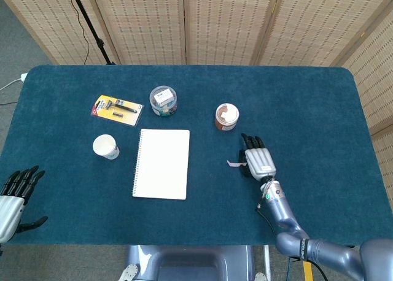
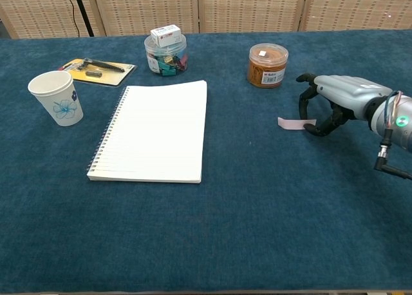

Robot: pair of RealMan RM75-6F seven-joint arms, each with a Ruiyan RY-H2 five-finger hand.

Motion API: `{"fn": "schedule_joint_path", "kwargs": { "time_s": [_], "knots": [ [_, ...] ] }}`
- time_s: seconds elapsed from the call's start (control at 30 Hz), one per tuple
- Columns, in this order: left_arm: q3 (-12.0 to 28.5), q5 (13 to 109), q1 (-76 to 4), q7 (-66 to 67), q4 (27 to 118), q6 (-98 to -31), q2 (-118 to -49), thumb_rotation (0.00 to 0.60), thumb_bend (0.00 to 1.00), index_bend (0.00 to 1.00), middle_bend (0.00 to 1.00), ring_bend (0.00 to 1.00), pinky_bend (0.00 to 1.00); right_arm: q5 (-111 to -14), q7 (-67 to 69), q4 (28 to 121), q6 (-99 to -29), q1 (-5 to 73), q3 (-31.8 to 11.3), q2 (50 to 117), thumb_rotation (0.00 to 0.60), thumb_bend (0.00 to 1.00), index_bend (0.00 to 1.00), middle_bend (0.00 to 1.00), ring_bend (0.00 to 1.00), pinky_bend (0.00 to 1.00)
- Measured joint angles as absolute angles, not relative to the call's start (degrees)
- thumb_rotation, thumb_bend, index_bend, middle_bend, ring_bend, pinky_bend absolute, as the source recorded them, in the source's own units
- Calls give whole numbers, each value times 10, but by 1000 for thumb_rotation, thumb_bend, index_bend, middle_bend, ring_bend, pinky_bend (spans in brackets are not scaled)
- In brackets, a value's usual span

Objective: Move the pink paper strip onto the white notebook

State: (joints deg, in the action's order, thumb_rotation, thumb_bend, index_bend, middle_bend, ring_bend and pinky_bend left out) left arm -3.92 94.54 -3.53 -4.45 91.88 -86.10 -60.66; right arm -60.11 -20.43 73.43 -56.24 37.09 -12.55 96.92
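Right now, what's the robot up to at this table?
The right hand is arched over one end of the pink paper strip, which is tilted up from the blue table. Its fingers curl down around the strip, but whether they grip it cannot be told. The white notebook lies well off to the side, bare. The left hand rests open at the table's near edge.
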Motion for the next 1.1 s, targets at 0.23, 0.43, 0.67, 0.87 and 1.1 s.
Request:
{"fn": "schedule_joint_path", "kwargs": {
  "time_s": [0.23,0.43,0.67,0.87,1.1],
  "knots": [
    [-39,946,-35,-47,918,-862,-605,600,0,0,0,0,0,-601,-206,735,-563,372,-122,973,600,505,572,0,0,0],
    [-39,946,-34,-51,918,-864,-604,600,0,0,0,0,0,-602,-209,735,-566,373,-122,975,600,565,578,0,0,0],
    [-39,946,-34,-53,918,-864,-603,600,0,0,0,0,0,-613,-211,749,-580,372,-122,971,600,574,584,0,0,0],
    [-39,946,-35,-53,918,-863,-603,600,0,0,0,0,0,-643,-227,790,-607,373,-118,960,600,575,588,0,0,0],
    [-39,945,-35,-60,918,-861,-601,600,0,0,0,0,0,-679,-288,863,-629,392,-119,959,600,576,592,0,0,0]
  ]
}}
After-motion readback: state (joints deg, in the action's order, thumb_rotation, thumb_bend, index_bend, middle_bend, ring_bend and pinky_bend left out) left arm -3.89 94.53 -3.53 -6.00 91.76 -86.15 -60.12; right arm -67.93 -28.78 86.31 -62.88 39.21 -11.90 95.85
